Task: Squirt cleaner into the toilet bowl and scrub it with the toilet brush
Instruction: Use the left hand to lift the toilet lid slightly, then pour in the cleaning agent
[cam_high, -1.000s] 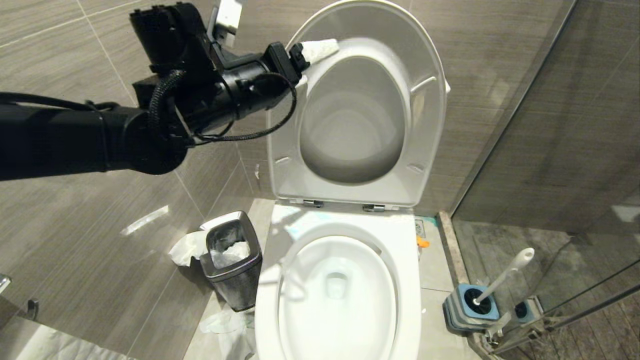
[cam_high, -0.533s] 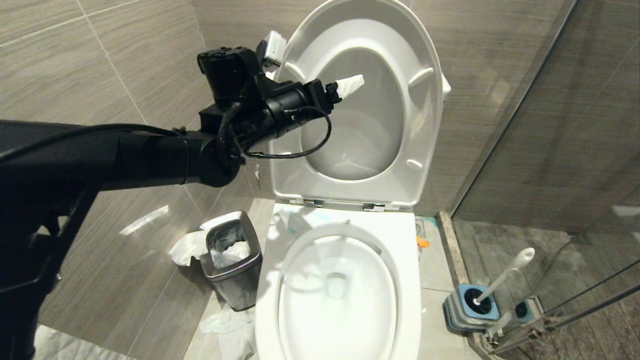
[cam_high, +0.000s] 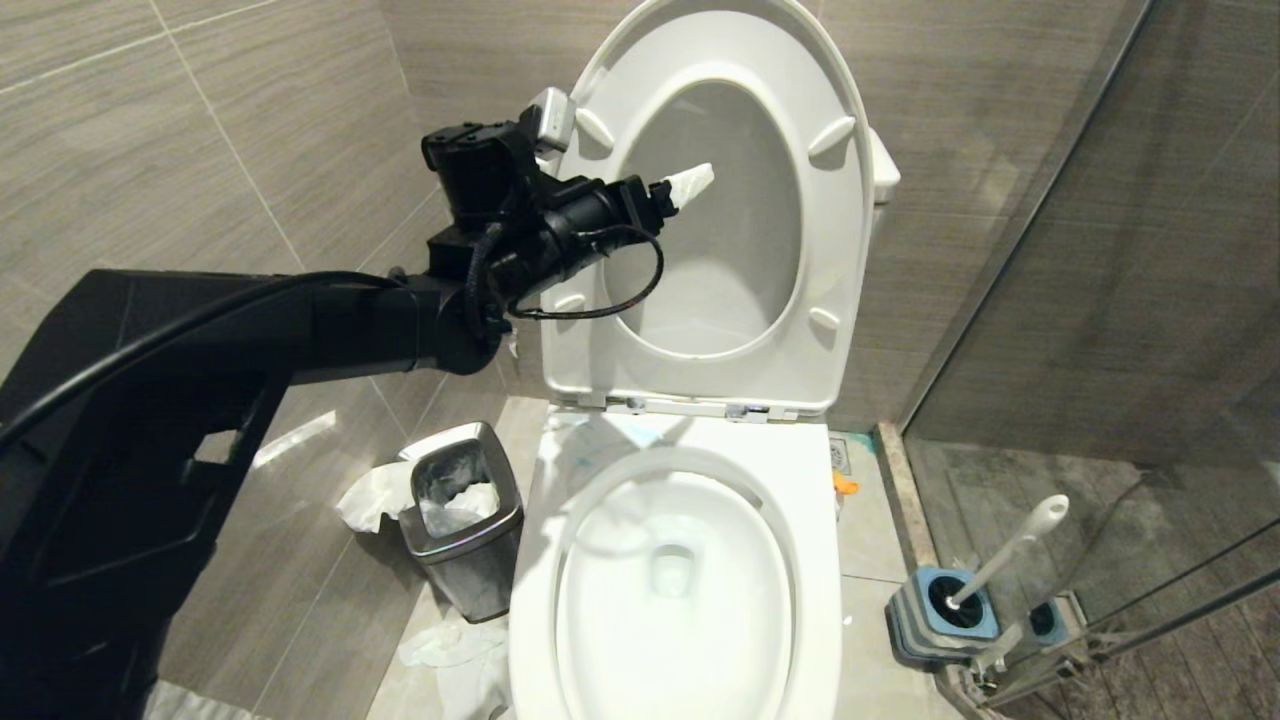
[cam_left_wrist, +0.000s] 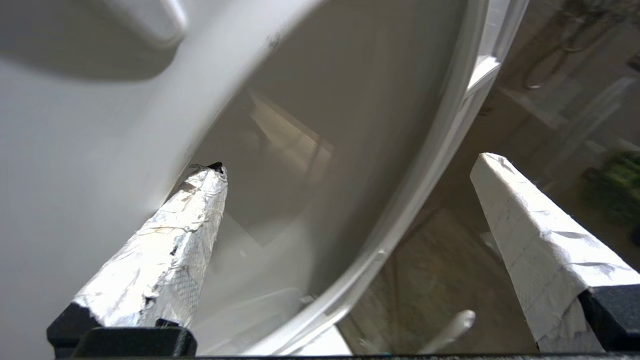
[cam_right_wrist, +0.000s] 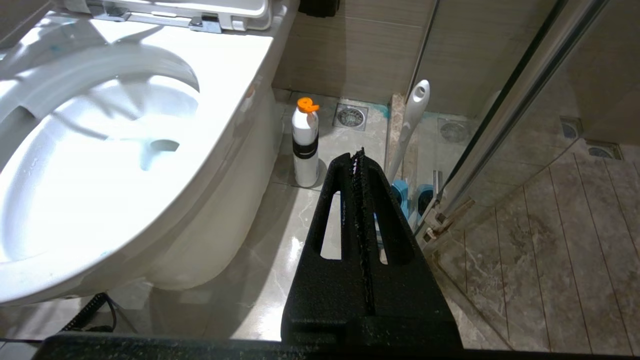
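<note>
The white toilet bowl (cam_high: 815, 520) is uncovered, with its seat and lid (cam_high: 850, 230) swung up against the wall. Pale blue-green streaks of cleaner (cam_high: 610, 440) tint the back of the rim. My left gripper (cam_high: 690, 183) hangs in front of the raised seat's opening; in the left wrist view it (cam_left_wrist: 350, 165) is open and holds nothing. The toilet brush (cam_high: 1010, 550) leans in its holder on the floor to the right, its white handle (cam_right_wrist: 414, 115) also showing beyond my right gripper (cam_right_wrist: 358, 156), which is shut and empty low beside the bowl (cam_right_wrist: 225, 165).
A white bottle with an orange cap (cam_right_wrist: 305, 145) stands on the floor between the bowl and the grey-and-blue brush base (cam_high: 940, 612). A steel waste bin (cam_high: 465, 520) with paper sits left of the bowl. A glass shower partition (cam_high: 1100, 300) closes off the right.
My left arm has swung down and right, from the lid's upper left edge to in front of the seat opening. The seat and lid now stand further back.
</note>
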